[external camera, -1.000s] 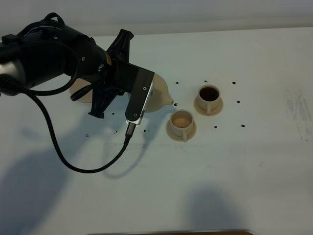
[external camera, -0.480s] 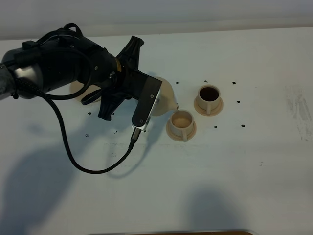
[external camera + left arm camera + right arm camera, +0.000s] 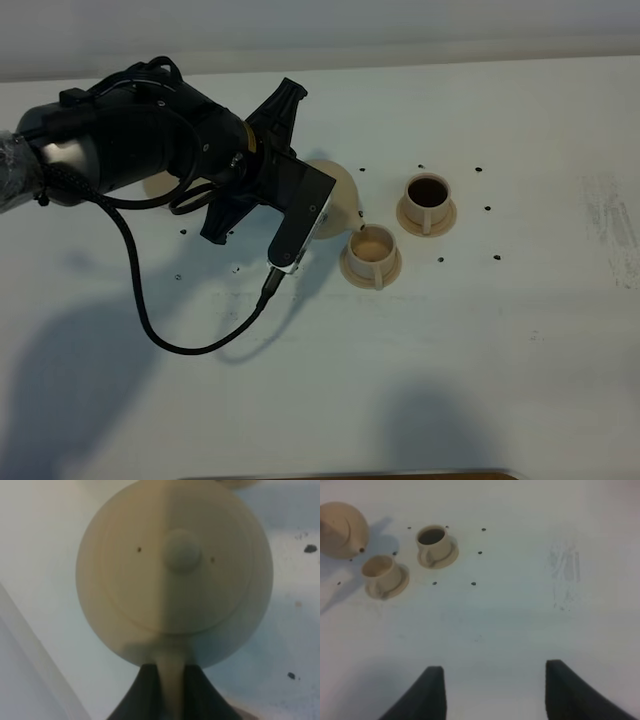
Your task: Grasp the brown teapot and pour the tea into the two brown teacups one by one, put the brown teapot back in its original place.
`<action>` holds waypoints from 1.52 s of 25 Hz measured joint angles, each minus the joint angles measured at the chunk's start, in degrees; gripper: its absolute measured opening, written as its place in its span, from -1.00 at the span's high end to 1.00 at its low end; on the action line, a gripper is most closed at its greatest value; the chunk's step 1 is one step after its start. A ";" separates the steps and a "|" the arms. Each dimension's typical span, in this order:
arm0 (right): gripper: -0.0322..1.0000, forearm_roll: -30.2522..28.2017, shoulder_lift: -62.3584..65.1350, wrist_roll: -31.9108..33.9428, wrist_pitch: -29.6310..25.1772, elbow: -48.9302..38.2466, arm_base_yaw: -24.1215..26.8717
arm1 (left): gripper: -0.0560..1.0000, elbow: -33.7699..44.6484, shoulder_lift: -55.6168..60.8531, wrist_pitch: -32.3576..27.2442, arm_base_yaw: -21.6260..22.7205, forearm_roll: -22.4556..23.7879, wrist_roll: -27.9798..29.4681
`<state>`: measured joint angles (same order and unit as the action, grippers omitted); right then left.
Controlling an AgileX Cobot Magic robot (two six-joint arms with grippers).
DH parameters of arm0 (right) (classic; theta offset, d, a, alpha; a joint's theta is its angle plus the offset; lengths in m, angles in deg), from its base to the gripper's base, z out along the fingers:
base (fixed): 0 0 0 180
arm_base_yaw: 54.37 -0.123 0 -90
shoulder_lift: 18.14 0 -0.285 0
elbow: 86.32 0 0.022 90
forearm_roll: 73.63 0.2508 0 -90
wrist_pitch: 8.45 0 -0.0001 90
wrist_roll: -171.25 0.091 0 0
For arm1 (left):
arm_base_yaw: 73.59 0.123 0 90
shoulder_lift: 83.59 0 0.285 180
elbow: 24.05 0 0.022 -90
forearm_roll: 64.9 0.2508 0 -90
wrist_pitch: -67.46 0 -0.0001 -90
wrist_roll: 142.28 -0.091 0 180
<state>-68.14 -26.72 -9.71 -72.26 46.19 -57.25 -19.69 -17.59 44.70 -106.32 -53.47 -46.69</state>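
Observation:
My left gripper [image 3: 172, 692] is shut on the loop handle of the brown teapot [image 3: 338, 193], held above the table and tipped so its spout points down toward the nearer teacup [image 3: 371, 254]. That cup's inside looks pale. The farther teacup [image 3: 428, 203] holds dark tea. From the left wrist the teapot [image 3: 175, 570] fills the view, lid knob up. The wide saucer [image 3: 156, 184] shows only as a sliver behind the left arm. My right gripper [image 3: 495, 695] is open over bare table, well away from the teapot [image 3: 341, 529] and both teacups [image 3: 381, 574] [image 3: 435, 544].
Small black marks [image 3: 487, 209] dot the white table around the cups. The left arm's cable [image 3: 190, 345] loops over the table in front of the arm. A scuffed patch [image 3: 610, 215] lies at the right.
The left arm has carried the teapot to the right and tipped it further, bringing the spout over the nearer cup. Both cups stayed put.

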 joint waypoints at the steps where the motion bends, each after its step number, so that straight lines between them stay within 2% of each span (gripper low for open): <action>1: 0.10 0.00 0.00 0.00 0.00 0.00 0.00 | 0.58 0.00 -0.06 0.06 0.00 0.12 0.00; 12: 0.10 0.05 0.00 0.00 0.00 0.00 0.00 | 0.58 0.00 -1.99 3.06 -1.43 1.76 -3.10; 21: 0.10 0.05 0.00 0.00 0.02 0.00 0.00 | 0.58 0.00 -1.99 4.17 -1.58 3.68 -8.15; 32: 0.10 0.05 0.00 0.00 0.07 0.00 0.00 | 0.58 0.00 -1.99 7.70 -2.08 7.48 -8.81; 38: 0.10 0.05 0.00 0.00 0.07 0.00 0.00 | 0.58 0.00 -1.99 8.26 -2.76 8.62 -11.02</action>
<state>-68.10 -26.72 -9.71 -72.20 46.19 -57.25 -19.69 -19.58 52.96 -109.08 -44.85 -57.70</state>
